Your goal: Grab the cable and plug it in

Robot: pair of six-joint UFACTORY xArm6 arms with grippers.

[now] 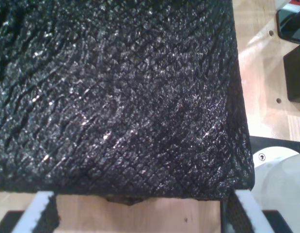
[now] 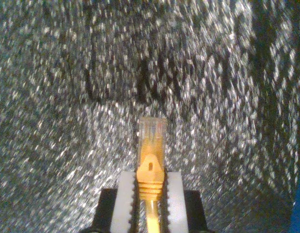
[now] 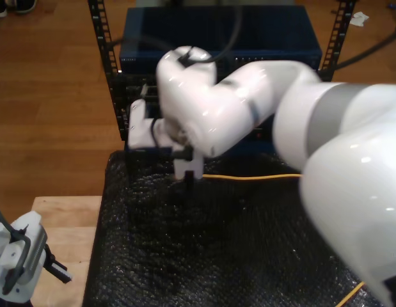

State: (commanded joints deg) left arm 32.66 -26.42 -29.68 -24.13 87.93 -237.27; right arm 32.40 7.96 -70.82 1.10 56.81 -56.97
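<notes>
Yellow-orange and thin, the network cable (image 2: 150,165) is seen in the second wrist view gripped just behind its clear, gold-tinted plastic plug (image 2: 152,130); the ribbed orange boot is clamped between the two pale pads (image 2: 124,199) of my second gripper (image 2: 150,201), whose jaws are closed tight against it, with the plug standing out beyond the fingertips, above a glittering black textured mat (image 2: 53,160) and apparently clear of it, though the blur leaves that uncertain. In the exterior view the same cable (image 3: 249,177) is drawn as a taut yellow line across the mat (image 3: 204,256) from my second gripper (image 3: 188,182) toward the exterior view's right, and a further stretch of it (image 3: 351,294) is seen near the exterior view's lower right corner; the gripper is carried by a large white robot arm (image 3: 261,109), behind which a dark blue rack-mounted cabinet (image 3: 274,38) is set in black perforated uprights (image 3: 105,57). My first gripper (image 1: 135,213) is held over the near edge of the mat (image 1: 116,97), above a light wooden table (image 1: 140,216); its white-edged fingers (image 1: 38,211) are spread wide apart with nothing between them; in the exterior view it is found at the lower left (image 3: 18,262).
</notes>
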